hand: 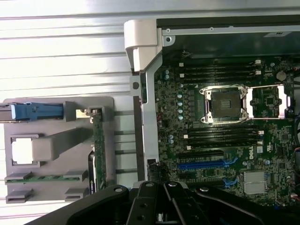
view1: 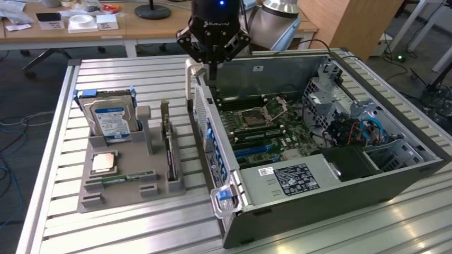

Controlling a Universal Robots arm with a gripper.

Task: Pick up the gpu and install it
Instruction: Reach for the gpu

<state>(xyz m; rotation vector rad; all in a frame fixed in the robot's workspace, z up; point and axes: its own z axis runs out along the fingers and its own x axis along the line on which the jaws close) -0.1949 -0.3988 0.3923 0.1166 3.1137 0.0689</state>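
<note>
The gpu (view1: 169, 151) is seen edge-on only, as a narrow dark strip standing upright in a slot of the grey holder (view1: 124, 198). Its flat face cannot be made out. In the wrist view one end of the card (hand: 98, 140) is covered by the gripper's dark linkages, and the fingertips themselves show just above the linkages. The arm (view1: 279, 16) is cropped by the upper border of the exterior view.

The blue expansion slots (view1: 251, 153) on the motherboard (view1: 261, 132) are partly hidden behind the side wall of the open computer case (view1: 339, 196), and the near end of the board is covered by a labelled silver-grey box.

The gripper (view1: 210, 66) is held above the far corner of the case, over the wall that faces the holder. The jaws are drawn together to a point and are closed on nothing. No contact with the case can be confirmed.

The gpu is left in the holder on the slatted surface (view1: 127, 79), between the hard drive (view1: 109, 119) and the case, well apart from the gripper.
</note>
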